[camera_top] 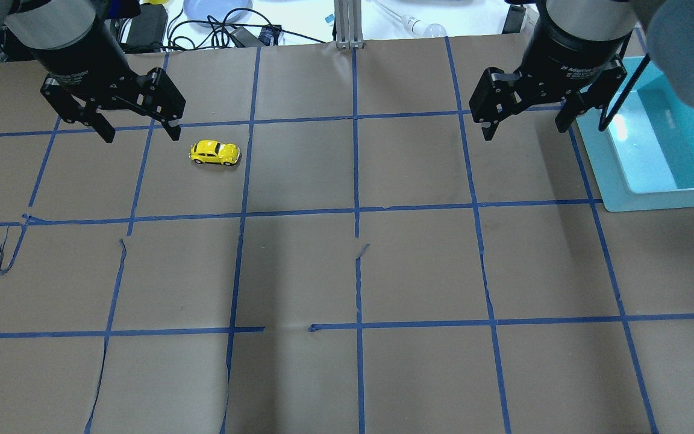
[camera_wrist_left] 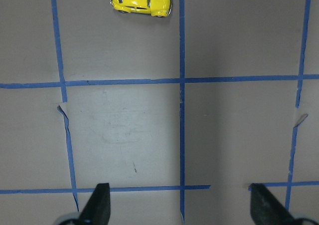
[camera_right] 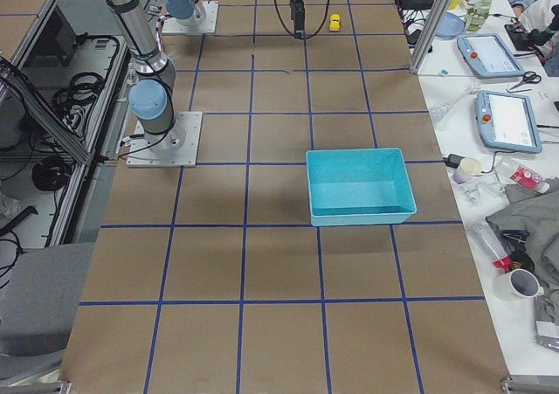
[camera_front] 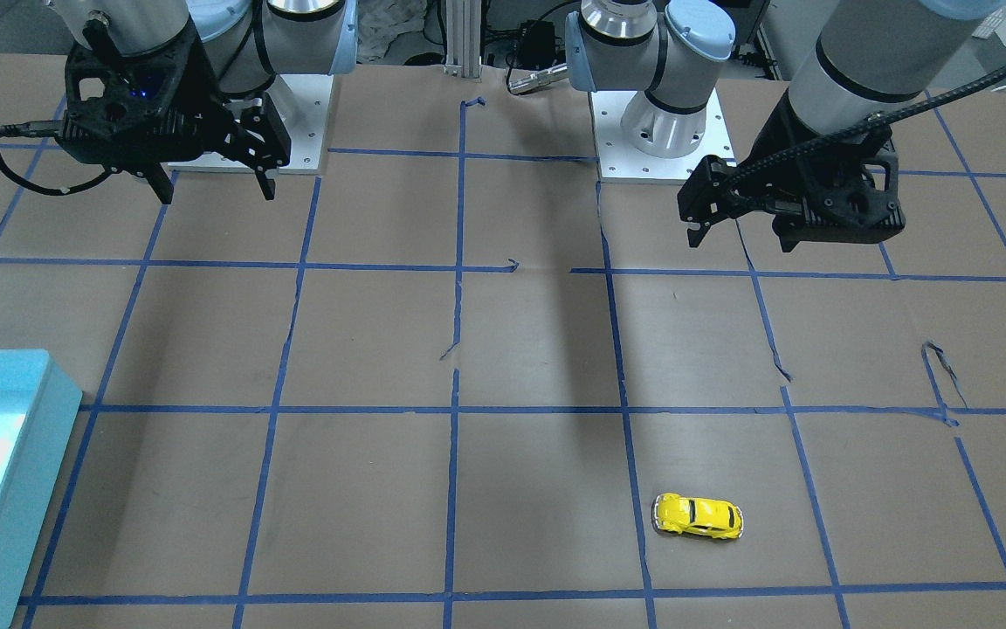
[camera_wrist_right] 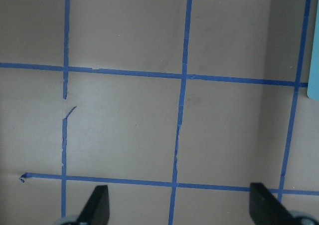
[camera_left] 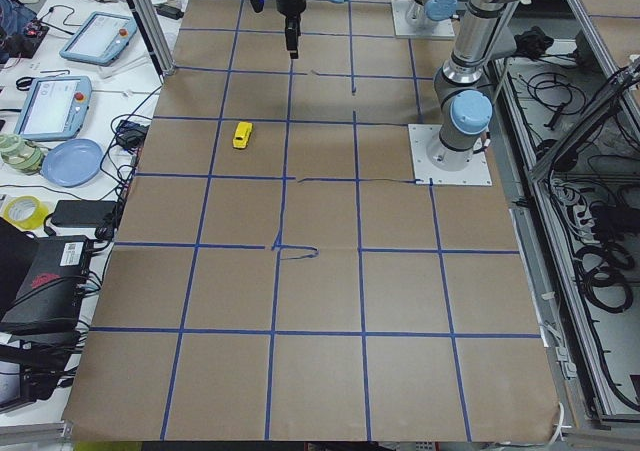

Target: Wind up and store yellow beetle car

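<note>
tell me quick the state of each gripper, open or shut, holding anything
Left gripper: open, holding nothing; the yellow beetle car lies apart from it.
Right gripper: open, holding nothing.

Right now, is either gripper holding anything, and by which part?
Nothing is held. The left gripper and right gripper are open; the yellow beetle car lies apart.

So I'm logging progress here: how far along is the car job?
Nothing looks done: the car sits on the table, outside the bin. Nothing is in hand: the left gripper hangs open near the car without touching it, and the right gripper is open by the bin. Left: grasp, wind up and store the car.
</note>
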Robot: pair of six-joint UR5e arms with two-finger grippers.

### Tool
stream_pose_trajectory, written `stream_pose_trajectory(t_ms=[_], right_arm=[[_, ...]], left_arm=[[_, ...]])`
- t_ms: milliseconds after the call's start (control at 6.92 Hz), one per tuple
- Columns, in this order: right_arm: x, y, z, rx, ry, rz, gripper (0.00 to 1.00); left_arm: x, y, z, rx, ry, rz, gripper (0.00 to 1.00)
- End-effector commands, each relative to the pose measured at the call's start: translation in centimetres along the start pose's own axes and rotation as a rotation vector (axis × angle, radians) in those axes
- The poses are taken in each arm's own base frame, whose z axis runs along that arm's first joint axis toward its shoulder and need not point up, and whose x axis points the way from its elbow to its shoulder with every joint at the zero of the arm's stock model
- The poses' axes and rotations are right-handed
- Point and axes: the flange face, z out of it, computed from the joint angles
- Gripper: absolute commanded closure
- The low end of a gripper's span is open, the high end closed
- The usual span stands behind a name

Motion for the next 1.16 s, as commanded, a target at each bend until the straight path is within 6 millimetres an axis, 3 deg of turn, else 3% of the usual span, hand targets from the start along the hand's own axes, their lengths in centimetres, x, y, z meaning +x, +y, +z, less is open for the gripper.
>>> stream_pose_trajectory(t_ms=[0, 1012], right_arm=[[0.05, 0.04, 0.47, -0.007, 0.001, 0.001, 0.00], [-0.07, 0.11, 0.78, -0.013, -0.003, -0.001, 0.00]], left_arm=[[-0.05, -0.04, 0.11, -0.002, -0.001, -0.001, 0.00], [-0.21, -0.02, 0.34, -0.008, -0.008, -0.006, 0.00]])
